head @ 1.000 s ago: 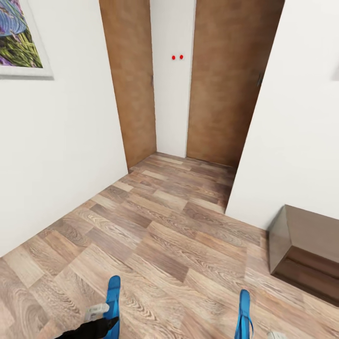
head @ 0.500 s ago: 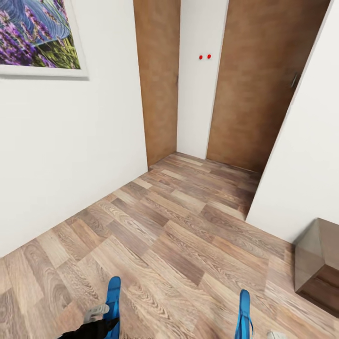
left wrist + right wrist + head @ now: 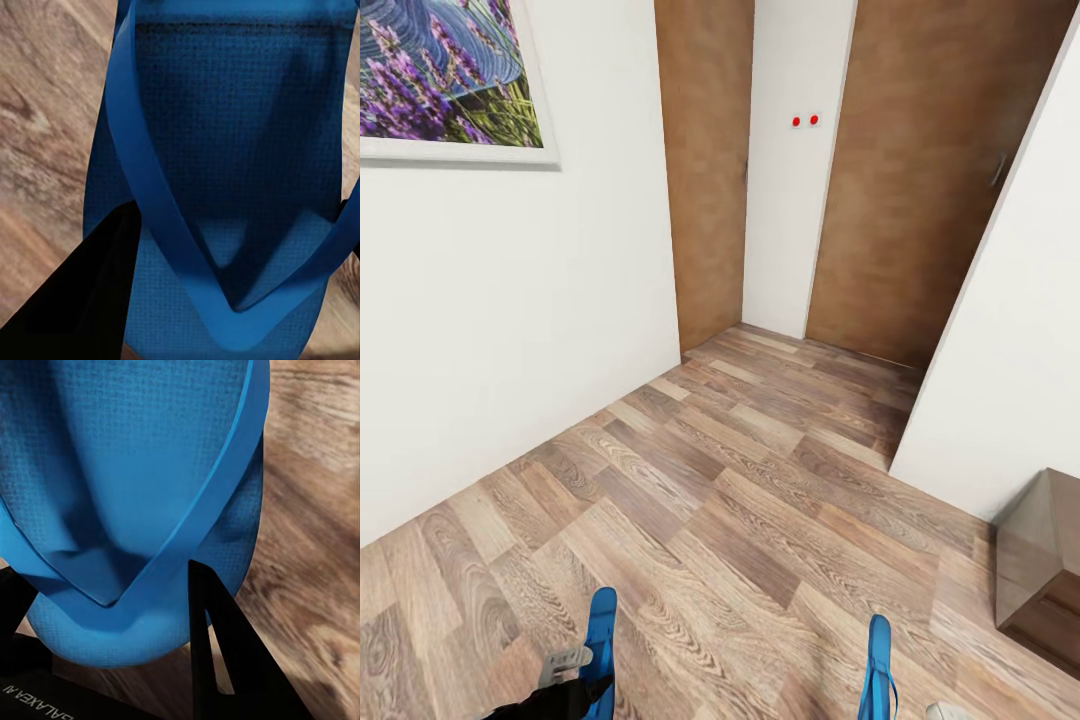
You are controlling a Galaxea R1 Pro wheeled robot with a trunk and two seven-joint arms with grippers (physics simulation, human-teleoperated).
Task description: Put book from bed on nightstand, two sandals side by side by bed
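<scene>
I hold one bright blue sandal in each gripper, low over the wood-plank floor. The left sandal (image 3: 600, 635) hangs from my left gripper (image 3: 578, 680), which is shut on it. In the left wrist view the sandal's sole and strap (image 3: 225, 172) sit close to the camera beside a black finger (image 3: 82, 300). The right sandal (image 3: 878, 665) is clamped at its edge by my right gripper (image 3: 943, 712). In the right wrist view two black fingers (image 3: 221, 660) close on that sandal (image 3: 135, 472). The book, the bed and the nightstand are out of view.
A white wall with a framed lavender picture (image 3: 445, 80) runs along the left. Two brown doors (image 3: 705, 170) (image 3: 920, 180) flank a narrow white wall ahead. A white wall corner (image 3: 1000, 350) juts in on the right, with a low dark brown piece of furniture (image 3: 1045, 570) at its foot.
The camera has turned left, so the whole scene has slid right: more of the picture shows and the dark furniture is near the right edge. Both sandals stay held in the same place in view.
</scene>
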